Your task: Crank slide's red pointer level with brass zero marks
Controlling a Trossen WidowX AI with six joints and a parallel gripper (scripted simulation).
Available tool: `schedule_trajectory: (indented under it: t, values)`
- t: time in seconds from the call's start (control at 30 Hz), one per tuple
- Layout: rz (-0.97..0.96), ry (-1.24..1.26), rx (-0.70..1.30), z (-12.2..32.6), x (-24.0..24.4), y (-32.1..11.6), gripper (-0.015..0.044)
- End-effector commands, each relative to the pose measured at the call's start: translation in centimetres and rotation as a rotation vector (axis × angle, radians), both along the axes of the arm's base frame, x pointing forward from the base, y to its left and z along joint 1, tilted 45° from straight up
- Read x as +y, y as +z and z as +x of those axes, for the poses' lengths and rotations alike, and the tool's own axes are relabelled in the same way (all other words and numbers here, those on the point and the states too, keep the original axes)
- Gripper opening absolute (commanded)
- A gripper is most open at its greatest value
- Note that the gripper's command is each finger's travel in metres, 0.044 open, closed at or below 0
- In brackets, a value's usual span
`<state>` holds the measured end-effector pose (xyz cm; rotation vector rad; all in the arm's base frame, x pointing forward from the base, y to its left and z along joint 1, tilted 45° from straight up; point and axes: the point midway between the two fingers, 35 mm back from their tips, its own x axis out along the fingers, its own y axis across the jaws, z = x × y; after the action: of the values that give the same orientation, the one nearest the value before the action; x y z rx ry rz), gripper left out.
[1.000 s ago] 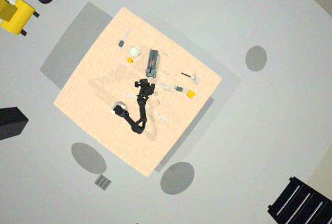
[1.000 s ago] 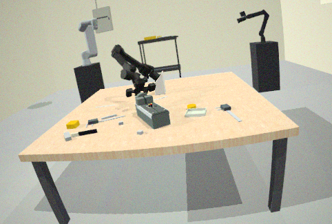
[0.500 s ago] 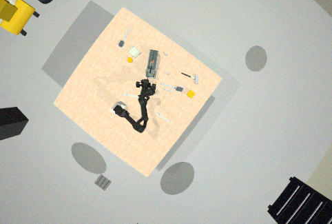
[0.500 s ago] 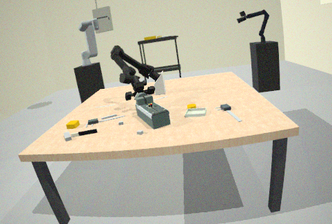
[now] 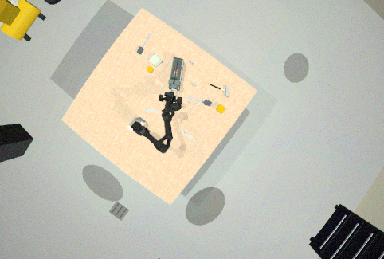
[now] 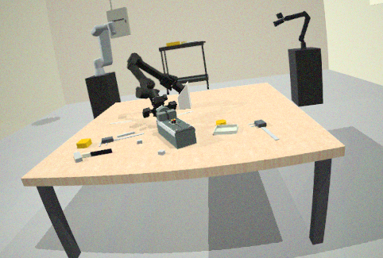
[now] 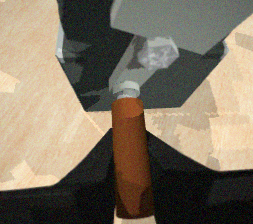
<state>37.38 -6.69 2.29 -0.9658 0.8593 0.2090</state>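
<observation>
The grey-green slide machine stands on the table, with its crank at the end facing the arm. A tiny red pointer shows near the middle of its top. Brass marks cannot be told apart there, so whether they are level is unclear. In the wrist view the brown crank handle lies between the dark fingers, joined by a pale collar to the light grey crank arm. My gripper is shut on the handle. The handle is hidden in the top and exterior views.
A pale tray and a yellow disc lie to one side of the machine. A hammer, calipers and a yellow block lie on the other side.
</observation>
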Motion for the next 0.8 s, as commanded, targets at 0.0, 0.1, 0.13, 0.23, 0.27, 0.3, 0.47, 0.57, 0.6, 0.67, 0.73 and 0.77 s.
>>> schedule_trajectory:
  t: [0.0,0.1,0.13,0.23,0.27,0.3,0.47,0.57,0.6,0.67,0.73,0.77]
  values:
    - [-0.008,-0.009,-0.006,0.49,-0.76,0.34,0.0000]
    - [-0.008,-0.009,-0.006,0.60,-0.88,0.46,0.0000]
    - [-0.008,-0.009,-0.006,0.63,-0.91,0.50,0.0000]
    - [-0.008,-0.009,-0.006,0.70,-0.99,0.60,0.0000]
    - [-0.008,-0.009,-0.006,0.73,-1.01,0.63,0.0000]
    - [-0.008,-0.009,-0.006,0.75,-1.03,0.66,0.0000]
    - [-0.008,-0.009,-0.006,0.83,-1.11,0.79,0.0000]
    - [-0.008,-0.009,-0.006,0.87,-1.15,0.85,0.0000]
    - [-0.008,-0.009,-0.006,0.89,-1.16,0.87,0.0000]
    - [-0.008,-0.009,-0.006,0.91,-1.18,0.90,0.0000]
    - [-0.008,-0.009,-0.006,0.93,-1.20,0.93,0.0000]
    - [-0.008,-0.009,-0.006,0.94,-1.21,0.95,0.0000]
